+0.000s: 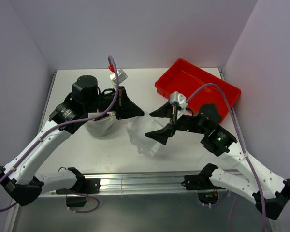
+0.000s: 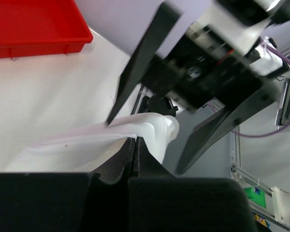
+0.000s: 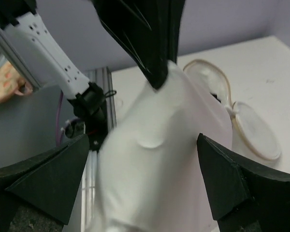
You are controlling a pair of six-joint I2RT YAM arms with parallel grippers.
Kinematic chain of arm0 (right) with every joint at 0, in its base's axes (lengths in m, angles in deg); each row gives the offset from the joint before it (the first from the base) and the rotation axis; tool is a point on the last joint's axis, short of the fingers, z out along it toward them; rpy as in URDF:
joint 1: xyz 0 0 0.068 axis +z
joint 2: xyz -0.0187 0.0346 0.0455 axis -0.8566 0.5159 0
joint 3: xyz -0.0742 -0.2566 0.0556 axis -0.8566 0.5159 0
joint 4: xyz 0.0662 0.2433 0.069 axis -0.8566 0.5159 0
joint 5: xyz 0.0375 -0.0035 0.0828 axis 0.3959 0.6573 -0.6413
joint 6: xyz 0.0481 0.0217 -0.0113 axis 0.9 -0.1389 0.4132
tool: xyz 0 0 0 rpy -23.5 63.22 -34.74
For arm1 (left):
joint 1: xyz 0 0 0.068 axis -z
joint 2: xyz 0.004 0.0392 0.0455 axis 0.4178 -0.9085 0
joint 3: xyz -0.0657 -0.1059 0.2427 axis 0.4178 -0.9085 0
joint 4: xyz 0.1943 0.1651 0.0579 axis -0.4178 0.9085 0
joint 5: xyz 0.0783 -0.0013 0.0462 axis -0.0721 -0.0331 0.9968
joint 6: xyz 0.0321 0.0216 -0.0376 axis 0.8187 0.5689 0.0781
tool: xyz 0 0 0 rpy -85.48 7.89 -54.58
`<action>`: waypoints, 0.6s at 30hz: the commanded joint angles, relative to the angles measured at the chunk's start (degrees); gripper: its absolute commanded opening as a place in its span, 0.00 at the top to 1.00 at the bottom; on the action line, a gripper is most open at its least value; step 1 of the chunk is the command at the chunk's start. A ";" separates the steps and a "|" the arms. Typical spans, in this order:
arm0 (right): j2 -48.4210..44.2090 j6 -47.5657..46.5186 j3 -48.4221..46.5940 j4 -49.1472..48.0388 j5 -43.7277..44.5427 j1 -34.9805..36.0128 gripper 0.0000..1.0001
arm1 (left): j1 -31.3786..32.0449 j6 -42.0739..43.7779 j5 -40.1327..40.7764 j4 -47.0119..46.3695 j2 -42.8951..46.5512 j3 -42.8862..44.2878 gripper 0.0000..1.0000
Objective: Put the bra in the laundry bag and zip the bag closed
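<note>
The white bra [image 1: 146,140] hangs from my left gripper [image 1: 141,112], which is shut on its top edge above the table's middle. In the left wrist view the shut jaws [image 2: 135,141] pinch the fabric [image 2: 82,145]. My right gripper [image 1: 148,124] is open, with one finger on each side of the hanging bra [image 3: 159,159], not gripping it; its fingers [image 3: 48,179] stand wide apart. The laundry bag [image 1: 102,127] lies open under my left arm. In the right wrist view its tan-edged round lid [image 3: 253,130] is folded open behind the bra.
A red plastic tray [image 1: 198,87] sits at the back right, close behind my right arm; it also shows in the left wrist view [image 2: 34,24]. The aluminium rail [image 1: 145,182] runs along the table's near edge.
</note>
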 commanded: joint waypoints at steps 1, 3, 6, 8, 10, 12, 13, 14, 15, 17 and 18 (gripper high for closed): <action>2.64 -7.24 -2.91 6.16 5.21 3.20 0.00 | 0.22 0.68 -4.52 -1.66 0.25 2.72 1.00; 2.90 -7.24 -2.21 5.37 5.38 3.64 0.00 | 0.22 0.42 -6.53 -2.27 0.60 2.63 1.00; 3.08 -7.24 -0.89 3.52 4.77 4.08 0.00 | 0.13 -0.72 -9.17 -3.06 0.52 2.71 1.00; 4.30 -7.15 -0.62 1.86 2.50 4.26 0.00 | 0.22 -1.94 -11.11 -3.33 0.08 3.24 1.00; 5.62 -7.16 -0.62 1.50 0.91 4.35 0.01 | 0.14 -2.57 -11.99 -4.12 0.08 3.68 1.00; 6.77 -6.02 0.07 -2.97 -0.77 4.52 0.09 | 0.05 -2.74 -12.08 -4.12 0.16 4.03 1.00; 6.95 -4.36 0.86 -4.46 -0.85 4.61 0.24 | 0.05 -2.83 -12.00 -4.03 0.43 4.38 1.00; 7.04 -3.73 1.22 -6.74 -1.03 4.61 0.35 | -0.04 -3.01 -11.91 -4.12 0.60 4.38 1.00; 6.86 -2.42 1.48 -7.72 -0.77 4.61 0.45 | -0.04 -3.18 -11.91 -4.21 0.69 4.47 1.00; 5.90 -0.66 2.54 -11.40 0.89 4.61 0.87 | -0.83 -3.36 -11.38 -3.95 1.04 4.47 1.00; 5.20 0.92 2.98 -12.47 2.38 4.52 0.97 | -1.35 -3.27 -10.60 -3.60 1.22 4.39 1.00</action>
